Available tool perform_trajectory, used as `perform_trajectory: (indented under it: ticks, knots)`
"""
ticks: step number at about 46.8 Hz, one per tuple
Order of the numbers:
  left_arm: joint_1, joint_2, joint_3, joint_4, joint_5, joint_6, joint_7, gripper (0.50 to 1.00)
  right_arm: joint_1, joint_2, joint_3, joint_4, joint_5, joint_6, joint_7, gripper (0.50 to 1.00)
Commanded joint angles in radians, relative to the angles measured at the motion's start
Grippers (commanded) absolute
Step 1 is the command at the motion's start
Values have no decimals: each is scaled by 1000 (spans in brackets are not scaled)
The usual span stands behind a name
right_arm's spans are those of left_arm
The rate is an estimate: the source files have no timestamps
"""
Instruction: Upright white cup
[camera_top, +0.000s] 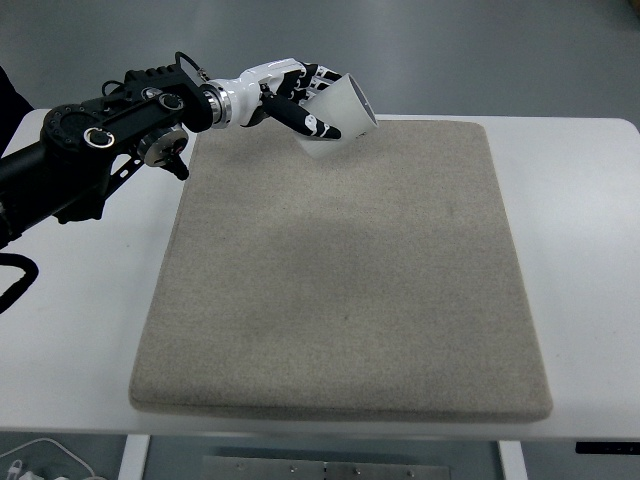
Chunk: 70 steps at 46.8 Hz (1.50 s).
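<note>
My left hand (300, 100) is shut on the white cup (342, 115) and holds it in the air above the far edge of the beige mat (340, 270). The cup is tilted, its mouth facing up and to the right, its base down and to the left. My fingers (308, 124) wrap around the cup's side. The black left arm (100, 140) comes in from the left edge. The right arm is not in view.
The mat lies on a white table (590, 220). A dark sleeve of a person (8, 85) shows at the top left edge. White cables (40, 462) lie below the table's near left corner.
</note>
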Motion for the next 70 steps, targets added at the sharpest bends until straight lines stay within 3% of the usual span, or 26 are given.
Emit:
perform_trajectory:
  ticks: [1, 12, 26, 34, 40, 66, 70]
  knots:
    - [47, 27, -51, -3, 0, -23, -50, 630, 0, 0, 1, 0, 0, 0, 0, 930]
    - [171, 45, -203, -3, 0, -74, -161, 632, 1, 0, -1, 0, 0, 0, 0, 930]
    - [308, 35, -280, 3, -14, -91, -392, 647, 1, 0, -1, 0, 0, -1, 0, 930]
    - [372, 32, -328, 7, -46, -175, -468, 649, 0, 0, 1, 0, 0, 0, 0, 930]
    - [401, 30, -328, 7, -47, -198, -554, 649, 0, 0, 1, 0, 0, 0, 0, 930]
    - [464, 32, -309, 9, -27, -204, -558, 664, 0, 0, -1, 0, 0, 0, 0, 930]
    - [470, 30, -309, 9, -11, -191, -558, 694, 0, 0, 1, 0, 0, 0, 0, 930]
